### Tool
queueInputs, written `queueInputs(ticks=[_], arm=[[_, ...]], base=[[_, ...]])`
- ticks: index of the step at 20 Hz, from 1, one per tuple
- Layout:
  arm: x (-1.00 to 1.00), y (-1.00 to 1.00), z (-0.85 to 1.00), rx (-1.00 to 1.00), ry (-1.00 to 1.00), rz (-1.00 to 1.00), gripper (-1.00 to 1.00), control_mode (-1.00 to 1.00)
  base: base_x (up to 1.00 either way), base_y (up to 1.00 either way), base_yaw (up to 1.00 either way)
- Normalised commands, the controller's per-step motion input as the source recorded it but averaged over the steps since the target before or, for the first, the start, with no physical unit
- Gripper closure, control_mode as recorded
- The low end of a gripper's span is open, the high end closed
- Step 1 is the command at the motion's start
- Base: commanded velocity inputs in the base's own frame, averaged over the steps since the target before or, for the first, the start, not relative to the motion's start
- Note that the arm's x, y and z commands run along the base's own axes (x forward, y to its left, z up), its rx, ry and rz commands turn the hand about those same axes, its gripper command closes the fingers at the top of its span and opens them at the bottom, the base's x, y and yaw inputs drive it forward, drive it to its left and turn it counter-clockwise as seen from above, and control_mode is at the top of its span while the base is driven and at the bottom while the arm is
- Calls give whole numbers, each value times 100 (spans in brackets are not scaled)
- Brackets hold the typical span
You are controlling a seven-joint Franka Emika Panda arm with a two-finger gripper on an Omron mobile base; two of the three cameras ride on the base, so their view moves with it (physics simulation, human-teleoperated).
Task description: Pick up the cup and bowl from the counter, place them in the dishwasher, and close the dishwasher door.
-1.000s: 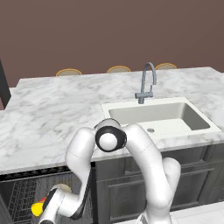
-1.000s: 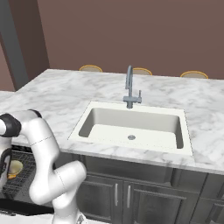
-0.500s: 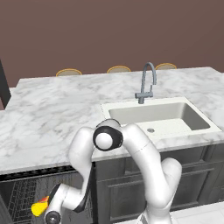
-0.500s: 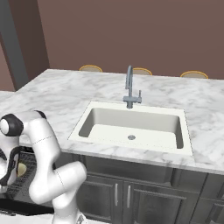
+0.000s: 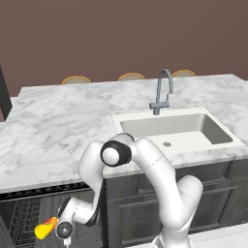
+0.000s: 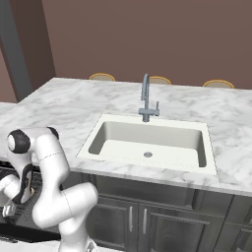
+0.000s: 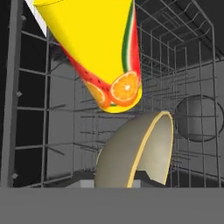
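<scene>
The arm is bent down low in front of the table (image 5: 58, 126), with its hand reaching into the open dishwasher (image 5: 24, 213) under the marble top. The cup (image 7: 98, 48) is out of the jaws: from the left base view it lies tilted beside the hand (image 5: 64, 229), a yellow shape with red at its edge, in the wire rack (image 7: 175, 65). From the hand's own view the cup is close and tipped, with its orange-slice print near the base. The jaws are apart and clear of the cup, and the fingertips themselves show at the bottom of the hand's view.

The bowl (image 7: 138, 153) is already inside the dishwasher, standing on edge in the rack just below the cup, its pale rim facing sideways. The two look close but apart.

I judge the cup to be light and rigid, with a smooth, slightly tapered wall that could slip if squeezed loosely; holding it across the wall near the wider, open end seems safest. It may tip over on the wires, so leaving it clear of the bowl would be wise. The bowl looks stiff and light too, and could be knocked flat by a bump.

The dishwasher door is not yet closed.
</scene>
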Motion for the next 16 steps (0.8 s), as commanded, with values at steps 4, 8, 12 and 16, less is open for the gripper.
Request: queueInputs(ticks=[4,8,12,16], arm=[[1,31,-55,-3,9,9,100,-100],[0,39,-52,-9,7,9,100,-100],[0,35,-42,-8,4,8,100,-100],[-20,21,-19,-10,2,4,-100,-100]], base=[[0,0,0],[0,0,0],[0,0,0],[0,0,0]])
